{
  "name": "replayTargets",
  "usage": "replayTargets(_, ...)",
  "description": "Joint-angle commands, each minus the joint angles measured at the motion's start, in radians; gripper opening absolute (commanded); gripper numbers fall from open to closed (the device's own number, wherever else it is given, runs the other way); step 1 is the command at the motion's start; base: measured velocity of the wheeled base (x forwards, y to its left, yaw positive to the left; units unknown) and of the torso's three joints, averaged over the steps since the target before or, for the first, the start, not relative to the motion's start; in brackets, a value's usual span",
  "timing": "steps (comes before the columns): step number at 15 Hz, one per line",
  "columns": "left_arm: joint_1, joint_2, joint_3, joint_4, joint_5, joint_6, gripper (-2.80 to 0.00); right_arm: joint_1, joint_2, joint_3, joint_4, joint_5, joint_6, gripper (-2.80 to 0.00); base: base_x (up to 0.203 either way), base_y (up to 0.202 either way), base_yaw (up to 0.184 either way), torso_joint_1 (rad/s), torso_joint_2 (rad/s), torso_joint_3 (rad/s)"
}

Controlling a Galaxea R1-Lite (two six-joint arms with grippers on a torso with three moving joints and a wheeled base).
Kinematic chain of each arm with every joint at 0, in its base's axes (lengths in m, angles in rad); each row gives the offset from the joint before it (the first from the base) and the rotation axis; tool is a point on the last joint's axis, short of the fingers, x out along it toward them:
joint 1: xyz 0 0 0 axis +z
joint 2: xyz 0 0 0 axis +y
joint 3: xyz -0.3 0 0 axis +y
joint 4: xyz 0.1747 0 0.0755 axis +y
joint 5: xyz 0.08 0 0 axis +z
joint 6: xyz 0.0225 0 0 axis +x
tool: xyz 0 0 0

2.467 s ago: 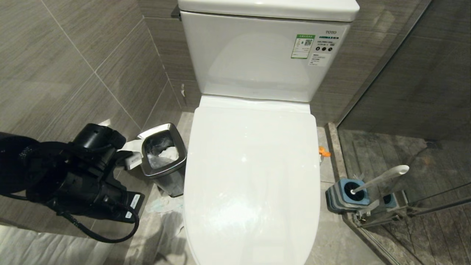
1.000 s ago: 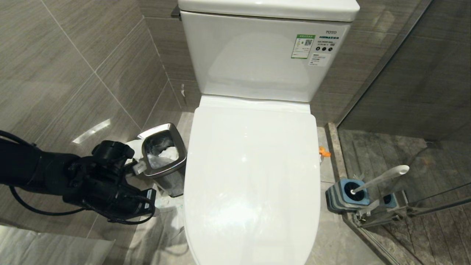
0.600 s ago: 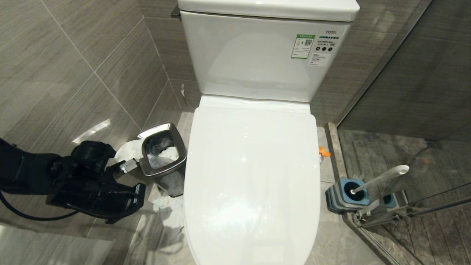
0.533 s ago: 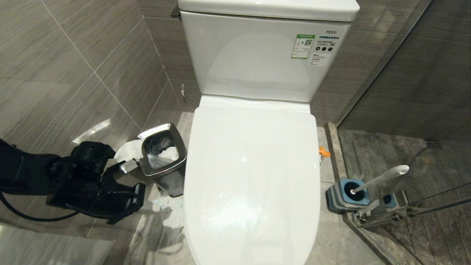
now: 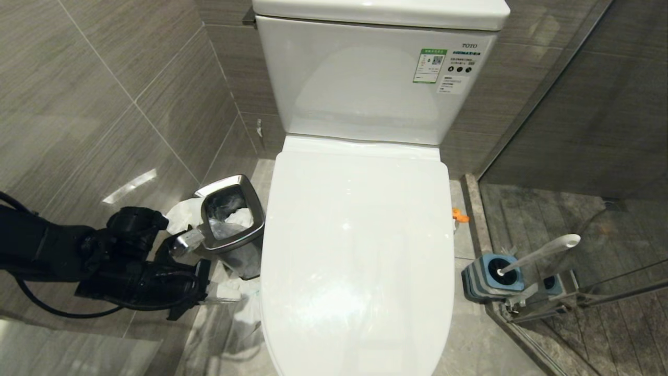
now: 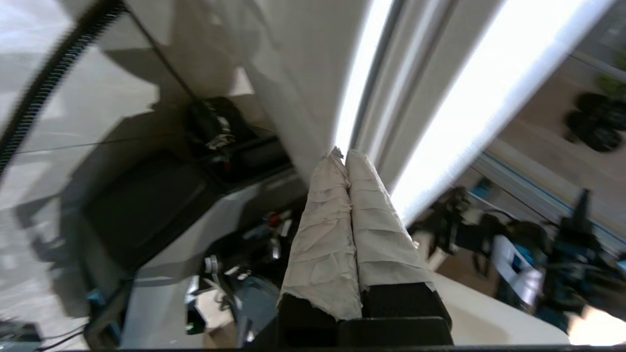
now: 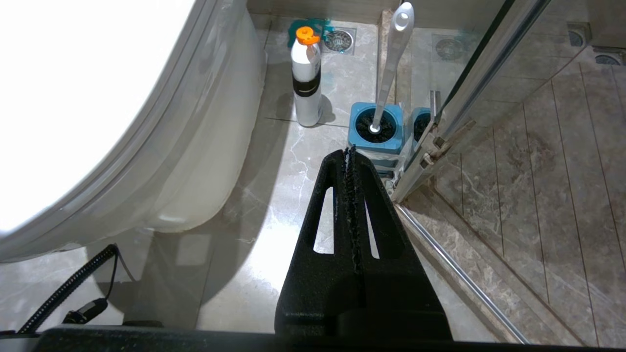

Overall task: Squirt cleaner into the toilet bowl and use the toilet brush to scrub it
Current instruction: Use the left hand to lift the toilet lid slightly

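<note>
A grey-tiled bathroom: the toilet bowl (image 5: 357, 250) stands against the back wall with its white lid down, on a marbled stone floor (image 7: 274, 161). To its left, the left claw (image 6: 345, 156) sits low beside the steel waste bin (image 5: 229, 219) — cloth-wrapped fingers (image 6: 323, 230) clenched together, empty. On the bowl's right, the toilet brush (image 5: 543, 251) stands in its blue-topped holder (image 5: 493, 279) by the glass shower partition (image 7: 489, 78). The right claw (image 7: 350, 156) hangs above that floor, pressed closed, holding nothing — an orange-capped bottle (image 7: 306, 78) stands near the holder.
</note>
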Motion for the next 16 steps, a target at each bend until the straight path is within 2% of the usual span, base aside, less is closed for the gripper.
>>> replayTargets(1,0.008,0.007,0.001,0.002,-0.037,-0.002,-2.80,0.000,0.000,0.000,0.000,0.000,0.000,-2.80,0.000,0.000,0.000,0.000,0.00,0.000)
replayTargets(7,0.084,0.011,0.045,0.005,-0.163,-0.019,-2.80,0.000,0.000,0.000,0.000,0.000,0.000,-2.80,0.000,0.000,0.000,0.000,0.00,0.000)
replayTargets(9,0.107,0.018,0.035,0.000,-0.227,-0.087,-2.80,0.000,0.000,0.000,0.000,0.000,0.000,-2.80,0.000,0.000,0.000,0.000,0.00,0.000)
replayTargets(11,0.123,0.020,0.014,-0.004,-0.264,-0.162,-2.80,0.000,0.000,0.000,0.000,0.000,0.000,-2.80,0.000,0.000,0.000,0.000,0.00,0.000)
replayTargets(14,0.128,0.016,0.020,-0.037,-0.320,-0.224,-2.80,0.000,0.000,0.000,0.000,0.000,0.000,-2.80,0.000,0.000,0.000,0.000,0.00,0.000)
replayTargets(16,0.130,0.021,0.020,-0.044,-0.327,-0.227,-2.80,0.000,0.000,0.000,0.000,0.000,0.000,-2.80,0.000,0.000,0.000,0.000,0.00,0.000)
